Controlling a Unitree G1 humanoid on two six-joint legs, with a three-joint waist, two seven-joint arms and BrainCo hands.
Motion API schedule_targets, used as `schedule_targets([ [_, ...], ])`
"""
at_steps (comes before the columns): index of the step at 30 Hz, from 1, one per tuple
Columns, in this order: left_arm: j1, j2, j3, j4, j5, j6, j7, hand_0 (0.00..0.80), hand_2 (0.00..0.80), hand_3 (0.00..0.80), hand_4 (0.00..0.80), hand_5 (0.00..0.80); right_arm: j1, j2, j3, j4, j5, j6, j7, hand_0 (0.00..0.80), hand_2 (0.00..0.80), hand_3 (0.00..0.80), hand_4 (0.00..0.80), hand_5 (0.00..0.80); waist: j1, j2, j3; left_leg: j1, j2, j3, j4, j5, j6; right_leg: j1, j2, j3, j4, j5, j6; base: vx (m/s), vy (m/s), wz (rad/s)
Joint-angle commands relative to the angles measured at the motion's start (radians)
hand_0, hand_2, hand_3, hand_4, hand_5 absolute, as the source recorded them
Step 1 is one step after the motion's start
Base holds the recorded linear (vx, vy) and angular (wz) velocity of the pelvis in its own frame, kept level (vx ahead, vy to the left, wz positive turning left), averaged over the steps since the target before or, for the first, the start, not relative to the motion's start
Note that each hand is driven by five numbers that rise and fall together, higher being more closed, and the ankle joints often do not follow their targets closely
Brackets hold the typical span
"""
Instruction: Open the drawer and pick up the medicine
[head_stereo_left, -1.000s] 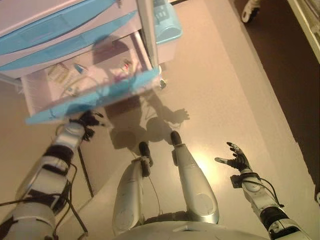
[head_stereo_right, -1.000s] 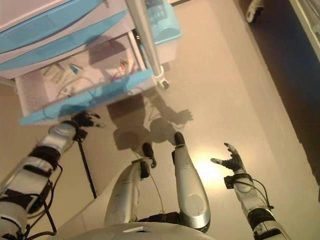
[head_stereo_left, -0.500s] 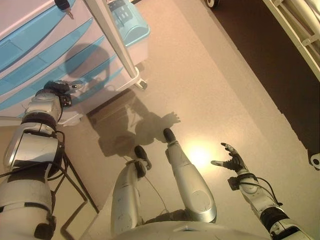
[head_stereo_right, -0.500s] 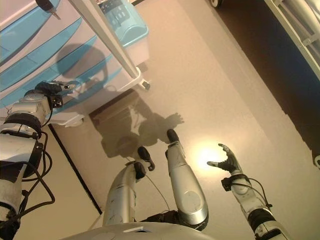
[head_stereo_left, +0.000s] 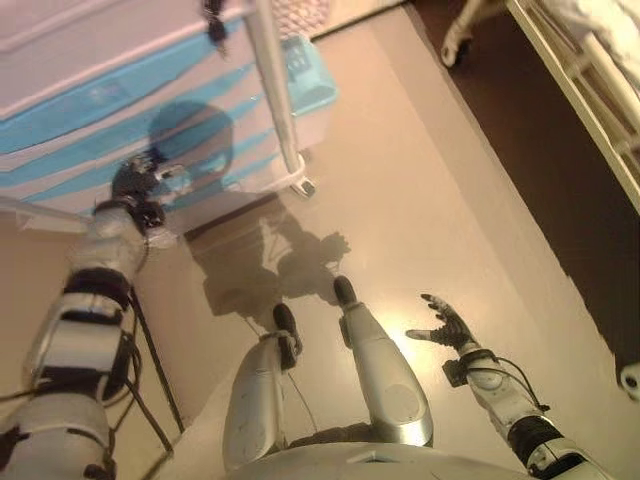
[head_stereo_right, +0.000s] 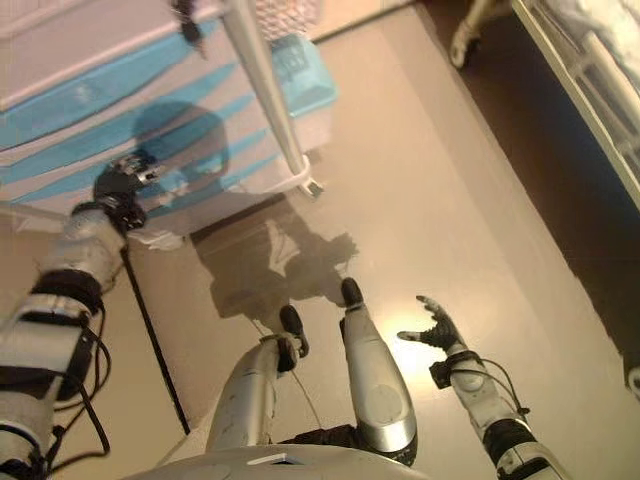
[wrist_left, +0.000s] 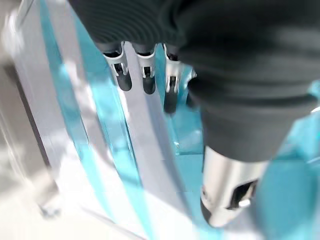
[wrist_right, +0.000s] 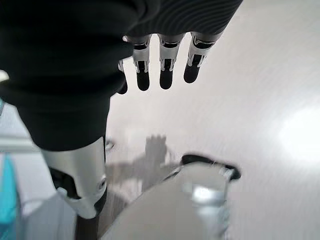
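In front of the closed drawer (head_stereo_left: 150, 175) moves the left hand (head_stereo_left: 135, 180), fingers straight

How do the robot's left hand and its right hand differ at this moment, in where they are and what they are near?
The left hand is raised at the blue drawer fronts of the cart, while the right hand hangs low over the bare floor, far from the cart. The left hand's fingers point along the drawer fronts; the right hand's fingers point at nothing but floor. Both hands hold nothing, with fingers straight.
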Motion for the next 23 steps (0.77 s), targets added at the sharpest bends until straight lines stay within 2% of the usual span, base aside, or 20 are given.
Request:
schedule_targets([
  [1,0.155,-0.067,0.037,-0.019,-0.007,-0.091,-0.046,0.000,0.000,0.000,0.000,0.000,0.042,0.036,-0.025,0.023,0.056,-0.003,0.067,0.000,0.000,0.000,0.000,0.000,0.052,-0.013,-0.108,0.102,-0.085,-0.008,-0.082,-0.054,0.048,0.088,-0.033,-0.033,-0.100,0.029,0.029,0.112,-0.233,0.43],
  [2,0.214,-0.116,0.036,-0.009,0.025,-0.107,-0.048,0.000,0.000,0.000,0.000,0.000,0.047,0.048,-0.031,0.042,0.053,0.002,0.074,0.000,0.000,0.000,0.000,0.000,0.067,-0.011,-0.129,0.125,-0.084,-0.021,-0.108,-0.043,0.043,0.119,-0.032,-0.049,-0.115,0.023,0.027,0.098,-0.189,0.44],
  [5,0.318,-0.197,0.034,0.026,0.070,-0.115,-0.070,0.000,0.000,0.000,0.000,0.000,0.058,0.064,-0.050,0.070,0.032,0.023,0.095,0.000,0.000,0.000,0.000,0.000,0.089,-0.007,-0.166,0.175,-0.082,-0.047,-0.160,-0.022,0.034,0.185,-0.029,-0.078,-0.154,0.019,0.019,0.086,-0.119,0.37],
  [7,0.403,-0.262,0.010,0.099,0.219,-0.129,-0.059,0.000,0.000,0.000,0.000,0.000,0.063,0.076,-0.065,0.111,0.005,0.033,0.116,0.000,0.000,0.000,0.000,0.000,0.114,-0.004,-0.204,0.210,-0.077,-0.071,-0.202,-0.001,0.023,0.234,-0.026,-0.106,-0.187,0.020,0.013,0.070,-0.111,0.32],
  [8,0.409,-0.266,0.008,0.104,0.247,-0.118,-0.053,0.000,0.000,0.000,0.000,0.000,0.064,0.077,-0.067,0.114,0.002,0.033,0.118,0.000,0.000,0.000,0.000,0.000,0.116,-0.004,-0.207,0.215,-0.076,-0.074,-0.207,0.002,0.022,0.240,-0.026,-0.109,-0.192,0.021,0.012,0.047,-0.080,0.30],
  [9,0.456,-0.281,-0.020,0.160,0.325,-0.142,-0.067,0.000,0.000,0.000,0.000,0.000,0.065,0.084,-0.073,0.146,-0.006,0.035,0.127,0.000,0.000,0.000,0.000,0.000,0.131,-0.003,-0.232,0.233,-0.073,-0.086,-0.231,0.013,0.016,0.264,-0.023,-0.122,-0.208,0.022,0.009,0.044,-0.068,0.32],
  [10,0.484,-0.288,-0.028,0.197,0.359,-0.131,-0.084,0.000,0.000,0.000,0.000,0.000,0.065,0.089,-0.080,0.170,-0.018,0.032,0.134,0.000,0.000,0.000,0.000,0.000,0.139,-0.002,-0.247,0.251,-0.071,-0.094,-0.251,0.021,0.013,0.284,-0.022,-0.132,-0.221,0.022,0.009,0.044,-0.076,0.34],
  [14,0.531,-0.304,-0.084,0.327,0.510,-0.137,-0.093,0.000,0.000,0.000,0.000,0.000,0.053,0.109,-0.086,0.247,-0.038,0.026,0.144,0.000,0.000,0.000,0.000,0.000,0.155,-0.002,-0.285,0.290,-0.058,-0.098,-0.313,0.047,0.001,0.332,-0.020,-0.162,-0.265,0.025,0.013,-0.021,-0.033,0.35],
  [19,0.551,-0.341,-0.081,0.407,0.502,-0.088,-0.139,0.000,0.000,0.000,0.000,0.000,0.023,0.140,-0.091,0.354,-0.066,0.045,0.152,0.000,0.000,0.000,0.000,0.000,0.182,-0.004,-0.320,0.331,-0.045,-0.103,-0.388,0.078,-0.016,0.390,-0.023,-0.206,-0.339,0.043,0.023,-0.041,-0.018,0.23],
  [21,0.550,-0.349,-0.080,0.423,0.551,-0.097,-0.141,0.000,0.000,0.000,0.000,0.000,0.017,0.152,-0.095,0.370,-0.057,0.068,0.156,0.000,0.000,0.000,0.000,0.000,0.189,-0.007,-0.329,0.338,-0.044,-0.104,-0.398,0.081,-0.018,0.400,-0.025,-0.213,-0.353,0.049,0.025,-0.043,-0.012,0.18],
  [23,0.549,-0.365,-0.109,0.439,0.592,-0.132,-0.134,0.000,0.000,0.000,0.000,0.000,0.010,0.171,-0.088,0.383,-0.075,0.090,0.150,0.000,0.000,0.000,0.000,0.000,0.194,-0.012,-0.339,0.340,-0.044,-0.100,-0.393,0.076,-0.018,0.405,-0.030,-0.218,-0.356,0.051,0.027,-0.045,-0.005,0.16],
])
